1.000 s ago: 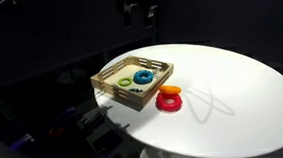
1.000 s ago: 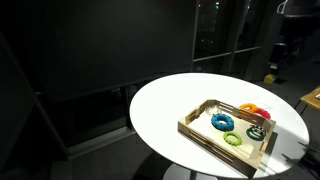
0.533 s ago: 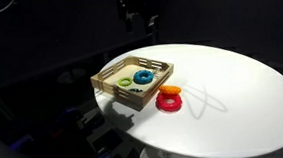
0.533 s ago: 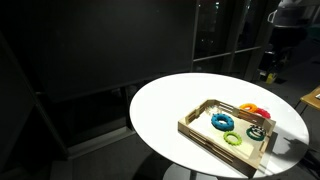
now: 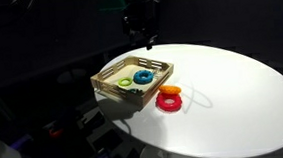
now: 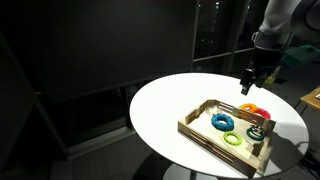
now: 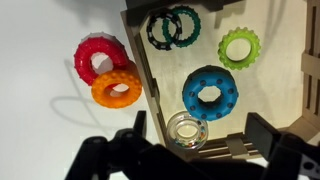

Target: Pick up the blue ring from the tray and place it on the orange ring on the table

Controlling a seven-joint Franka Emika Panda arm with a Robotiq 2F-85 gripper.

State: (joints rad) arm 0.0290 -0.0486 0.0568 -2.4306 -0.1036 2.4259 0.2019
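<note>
The blue ring [image 7: 210, 93] lies in the wooden tray [image 7: 141, 56], also seen in both exterior views [image 5: 143, 78] [image 6: 223, 122]. The orange ring [image 7: 117, 88] lies on the white table [image 7: 40, 40] just outside the tray's wall, touching the red ring [image 7: 100, 58]; it also shows in both exterior views [image 5: 169, 90] [image 6: 248, 107]. My gripper [image 7: 198, 135] is open and empty, hovering above the tray's edge, with the blue ring just ahead of the fingers. It hangs over the tray in both exterior views [image 5: 143, 34] [image 6: 248, 85].
In the tray also lie a green ring [image 7: 239, 47], a thin black ring, a thin dark teal ring [image 7: 173, 25] and a clear beaded ring [image 7: 187, 130] between my fingers' line. The tray [image 5: 132, 85] sits near the table's edge [image 5: 135, 130]. The surroundings are dark.
My arm has come down and moved in from the dark background to above the tray. The rings and tray have not moved.
</note>
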